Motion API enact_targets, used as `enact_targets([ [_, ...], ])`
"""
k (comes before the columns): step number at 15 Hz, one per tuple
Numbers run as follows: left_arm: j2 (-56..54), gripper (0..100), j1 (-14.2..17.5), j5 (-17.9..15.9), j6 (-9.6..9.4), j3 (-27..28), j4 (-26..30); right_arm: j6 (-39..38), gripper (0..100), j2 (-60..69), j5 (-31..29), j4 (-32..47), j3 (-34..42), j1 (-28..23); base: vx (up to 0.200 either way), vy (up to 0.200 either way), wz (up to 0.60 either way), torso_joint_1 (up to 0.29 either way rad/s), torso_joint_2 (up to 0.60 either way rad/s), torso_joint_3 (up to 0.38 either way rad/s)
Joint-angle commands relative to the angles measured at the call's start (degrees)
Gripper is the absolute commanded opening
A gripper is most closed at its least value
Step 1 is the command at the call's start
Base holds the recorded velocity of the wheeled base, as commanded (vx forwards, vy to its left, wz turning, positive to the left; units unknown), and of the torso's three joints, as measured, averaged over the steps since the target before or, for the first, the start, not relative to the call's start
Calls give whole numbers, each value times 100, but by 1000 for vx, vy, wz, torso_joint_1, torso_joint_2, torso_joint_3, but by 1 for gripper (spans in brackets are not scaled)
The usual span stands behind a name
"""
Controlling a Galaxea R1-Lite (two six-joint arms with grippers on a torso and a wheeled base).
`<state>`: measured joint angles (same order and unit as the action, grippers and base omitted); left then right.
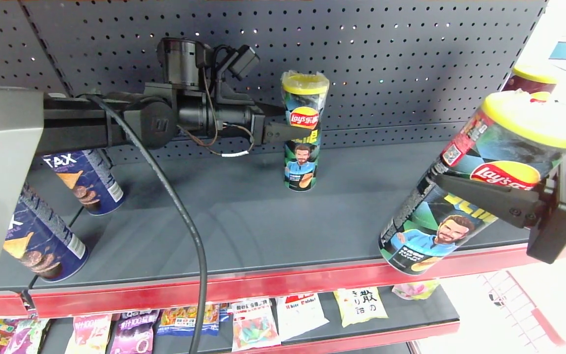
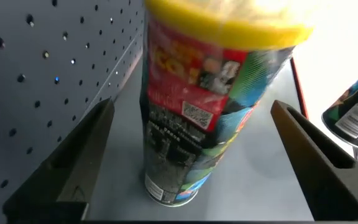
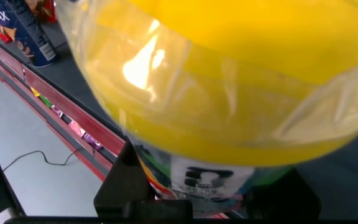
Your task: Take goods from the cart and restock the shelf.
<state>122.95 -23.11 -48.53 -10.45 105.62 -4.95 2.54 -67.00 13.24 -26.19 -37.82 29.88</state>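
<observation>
A tall chip can (image 1: 304, 101) with a yellow lid stands upright near the back of the grey shelf (image 1: 243, 221). My left gripper (image 1: 300, 132) is open around its middle; in the left wrist view the can (image 2: 197, 106) stands between the two fingers (image 2: 73, 168) with a gap on each side. A second, identical chip can (image 1: 514, 137) is tilted over the shelf's front right edge, and my right gripper (image 1: 460, 184) is shut on it. In the right wrist view its yellow lid (image 3: 229, 81) hides most of the right gripper (image 3: 210, 190).
Two blue chip cans (image 1: 89, 179) (image 1: 42, 238) stand at the shelf's left end. More yellow-lidded cans (image 1: 528, 78) stand at the far right. A pegboard wall (image 1: 386, 59) backs the shelf, with a red front lip (image 1: 263, 285). Snack packets (image 1: 253, 322) lie on the lower shelf.
</observation>
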Motion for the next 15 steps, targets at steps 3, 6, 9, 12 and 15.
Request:
enact_targets([
  [3, 273, 100, -97, 2, 8, 389, 3, 1, 0, 3, 3, -1, 2, -17, 0, 0, 0, 0, 0, 0],
  [6, 326, 100, -246, 37, 227, 504, 3, 1, 0, 3, 3, -1, 2, -35, 0, 0, 0, 0, 0, 0],
  [9, 352, 0, -281, 63, 263, 504, -6, 1, 0, 11, 3, -1, 2, -35, 0, 0, 0, 0, 0, 0],
  [12, 326, 0, -281, 72, 271, 486, 3, 1, 0, 11, 3, -1, 2, -35, 0, 0, 0, 0, 0, 0],
  [15, -79, 0, -290, 63, 280, 90, 12, 1, 0, 3, 3, -1, -7, -35, 0, 0, 0, 0, 0, 0],
])
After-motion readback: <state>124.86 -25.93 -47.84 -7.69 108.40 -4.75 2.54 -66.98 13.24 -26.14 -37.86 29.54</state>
